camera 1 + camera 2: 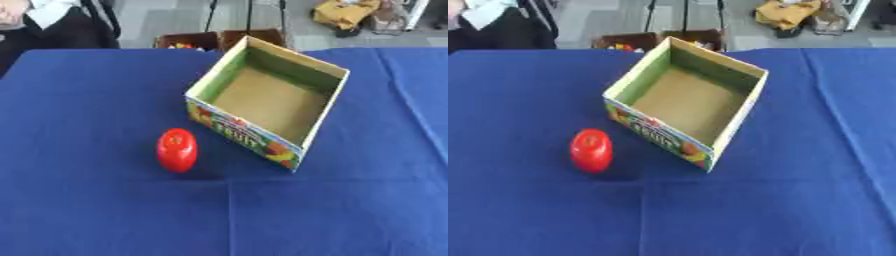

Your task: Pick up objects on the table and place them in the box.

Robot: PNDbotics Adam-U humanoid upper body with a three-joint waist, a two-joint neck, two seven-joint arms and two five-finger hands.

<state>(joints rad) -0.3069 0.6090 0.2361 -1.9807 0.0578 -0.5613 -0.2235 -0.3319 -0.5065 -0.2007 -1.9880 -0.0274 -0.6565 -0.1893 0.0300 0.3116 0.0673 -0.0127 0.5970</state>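
Here, a table (105, 210) covered in a deep blue cloth (350, 215) fills almost the whole scene. The nearest stretch of cloth is bare, marked only by faint fold lines, one running across and one running toward the viewer from the middle. Neither robot hand shows in either view, so I cannot tell how far open they are or whether they hold anything.

A little farther in, left of centre, a glossy red object (177, 150), rounded and taller than it is wide, stands upright on the cloth. It casts a soft shadow toward the near right. It sits just beside the box, on its near left, not touching it.

The box (328, 117) is an open-topped cardboard carton, set at an angle so one corner points toward the viewer's right. Its near outer wall carries a bright fruit print (249, 136) with lettering in red, yellow and green. The inner walls are pale green, the floor plain brown, and nothing lies inside.

On the right, another crease runs along the cloth from far to near.

Beyond the far table edge lies a grey floor. Two brown cartons (219, 39) sit just behind the table, a mustard-yellow bundle (346, 12) lies at the far right, and a person in dark clothing (48, 25) sits at the far left.
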